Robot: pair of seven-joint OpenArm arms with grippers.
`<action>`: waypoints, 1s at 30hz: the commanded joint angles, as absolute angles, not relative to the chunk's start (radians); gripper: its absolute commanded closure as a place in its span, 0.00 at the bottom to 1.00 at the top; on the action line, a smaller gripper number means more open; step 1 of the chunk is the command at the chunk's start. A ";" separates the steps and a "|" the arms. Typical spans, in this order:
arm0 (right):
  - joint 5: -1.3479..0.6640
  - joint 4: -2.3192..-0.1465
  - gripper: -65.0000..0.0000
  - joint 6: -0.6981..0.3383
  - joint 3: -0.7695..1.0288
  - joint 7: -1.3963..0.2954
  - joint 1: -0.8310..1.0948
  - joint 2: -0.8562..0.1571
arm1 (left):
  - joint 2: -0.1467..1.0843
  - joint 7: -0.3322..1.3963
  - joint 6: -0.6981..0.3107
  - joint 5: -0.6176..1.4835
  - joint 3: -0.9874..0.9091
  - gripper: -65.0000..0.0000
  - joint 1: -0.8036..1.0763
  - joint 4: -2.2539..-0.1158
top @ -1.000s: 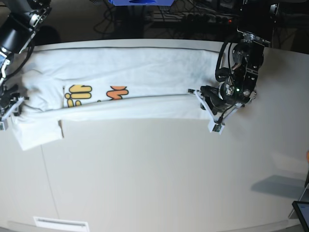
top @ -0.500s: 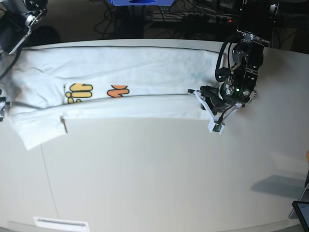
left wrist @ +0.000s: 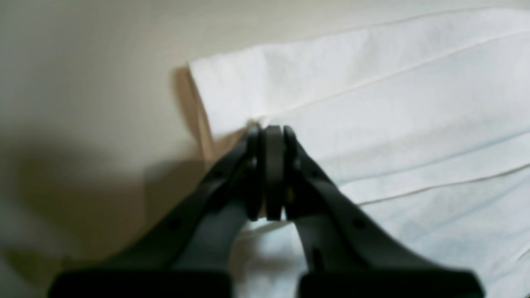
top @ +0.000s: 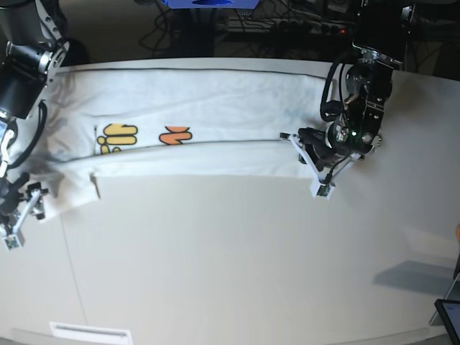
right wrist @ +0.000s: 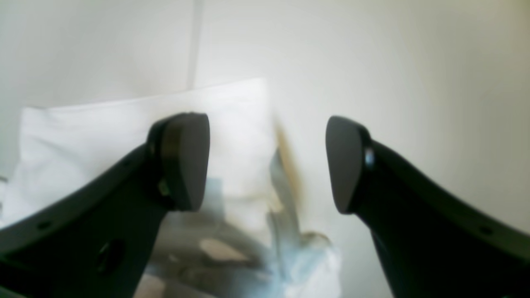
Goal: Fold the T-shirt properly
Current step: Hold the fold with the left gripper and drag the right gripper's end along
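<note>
My right gripper [top: 18, 215] sits nearest the front edge of the table [top: 237, 266], jaws spread wide and holding nothing, hovering just off the sleeve end of the T-shirt [top: 194, 115]. In my right wrist view the white cloth lies below and between the fingers [right wrist: 182, 161]. Further back, my left gripper [top: 310, 164] is clamped tight on the shirt's folded edge at the opposite end. The shirt stretches in a long band across the far side of the table, yellow and orange print showing.

The T-shirt [top: 180, 122] lettering cannot be read.
</note>
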State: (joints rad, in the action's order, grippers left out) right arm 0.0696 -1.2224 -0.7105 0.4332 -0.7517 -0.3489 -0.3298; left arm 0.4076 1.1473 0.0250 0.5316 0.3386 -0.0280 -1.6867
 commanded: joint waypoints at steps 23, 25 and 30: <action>0.071 -0.690 0.24 -0.698 0.325 -0.493 -0.579 -0.424 | 0.417 1.150 0.027 0.522 0.326 1.00 -0.027 -1.698; 0.070 -0.690 0.24 -0.684 0.305 -0.493 -0.578 -0.415 | 0.417 1.150 0.027 0.522 0.326 1.00 -0.025 -1.698; 0.070 -0.690 0.24 -0.630 0.295 -0.493 -0.576 -0.398 | 0.417 1.150 0.027 0.522 0.326 1.00 -0.024 -1.698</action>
State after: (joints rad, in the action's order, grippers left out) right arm 0.0769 -0.6746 -0.6346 0.2939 -0.5091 -0.5457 -0.3775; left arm 0.4072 1.1370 0.0250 0.5282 0.3321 -0.0162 -1.6875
